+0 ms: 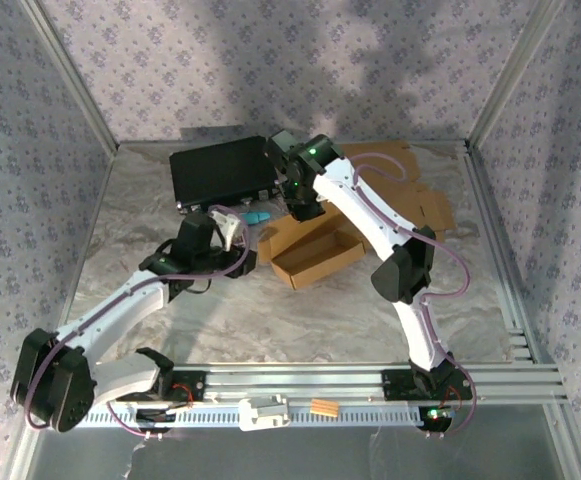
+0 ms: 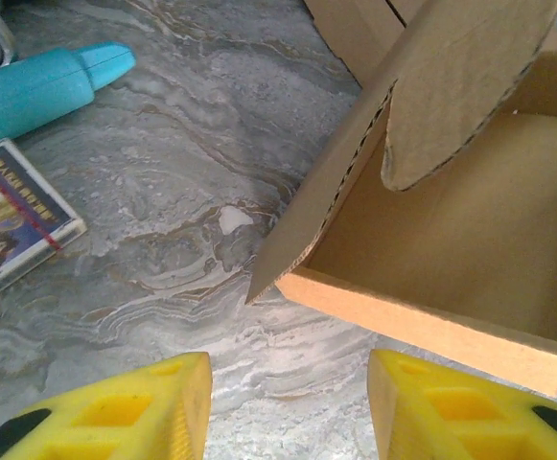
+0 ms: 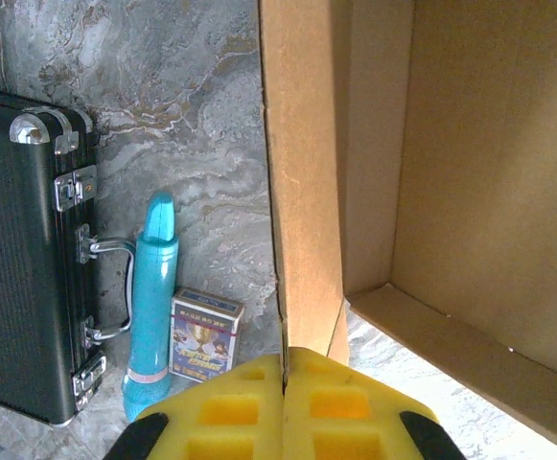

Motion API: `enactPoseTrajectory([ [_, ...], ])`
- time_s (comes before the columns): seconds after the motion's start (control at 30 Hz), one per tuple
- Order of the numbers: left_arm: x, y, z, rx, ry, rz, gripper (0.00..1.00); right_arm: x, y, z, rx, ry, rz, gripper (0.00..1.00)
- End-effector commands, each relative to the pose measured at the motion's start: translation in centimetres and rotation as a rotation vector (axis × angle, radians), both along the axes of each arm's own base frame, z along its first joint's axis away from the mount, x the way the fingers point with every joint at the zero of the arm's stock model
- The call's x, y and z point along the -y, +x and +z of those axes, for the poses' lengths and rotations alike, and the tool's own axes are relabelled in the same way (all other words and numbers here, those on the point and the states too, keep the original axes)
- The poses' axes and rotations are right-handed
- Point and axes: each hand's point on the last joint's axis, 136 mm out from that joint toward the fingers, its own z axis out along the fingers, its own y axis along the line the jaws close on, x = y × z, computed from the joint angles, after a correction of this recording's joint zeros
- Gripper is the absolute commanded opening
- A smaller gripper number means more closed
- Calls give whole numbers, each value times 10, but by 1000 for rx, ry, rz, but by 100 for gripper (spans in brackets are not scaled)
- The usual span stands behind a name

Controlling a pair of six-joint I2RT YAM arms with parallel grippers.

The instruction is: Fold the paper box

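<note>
On table (image 1: 270, 320): paper box (image 1: 315, 252) | right fingers (image 3: 230, 412) apparently pinch its wall | left fingers (image 2: 134, 412) part open, box just ahead

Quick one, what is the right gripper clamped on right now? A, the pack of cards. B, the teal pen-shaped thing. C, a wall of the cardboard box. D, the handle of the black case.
C: in the right wrist view the right gripper has its yellow fingers pressed together on the edge of the box wall, while the teal tool, card pack and black case lie untouched on the table.
</note>
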Motion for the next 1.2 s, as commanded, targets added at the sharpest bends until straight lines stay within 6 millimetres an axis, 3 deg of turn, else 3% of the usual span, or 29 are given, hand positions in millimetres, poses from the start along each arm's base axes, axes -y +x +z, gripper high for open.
enactPoseTrajectory([
  [0.0,16,14,23,121,1,-58,48,10,-13,12,-18,4,0,0],
  [0.13,28,12,22,136,23,-84,49,11,-14,15,-15,11,-1,0],
  [0.3,24,22,17,149,74,-41,48,11,-17,19,-13,22,-1,0],
  [0.5,32,26,12,134,82,-62,36,12,-19,20,-13,29,-1,0],
  [0.67,39,28,18,142,55,-66,34,12,-19,19,-13,34,1,0],
  [0.87,44,28,22,143,52,-72,20,10,-18,19,-13,47,6,0],
  [1.07,41,28,24,153,73,-64,0,12,-13,24,20,40,56,0],
  [1.17,38,25,30,161,98,-90,0,22,0,39,114,-4,149,24],
])
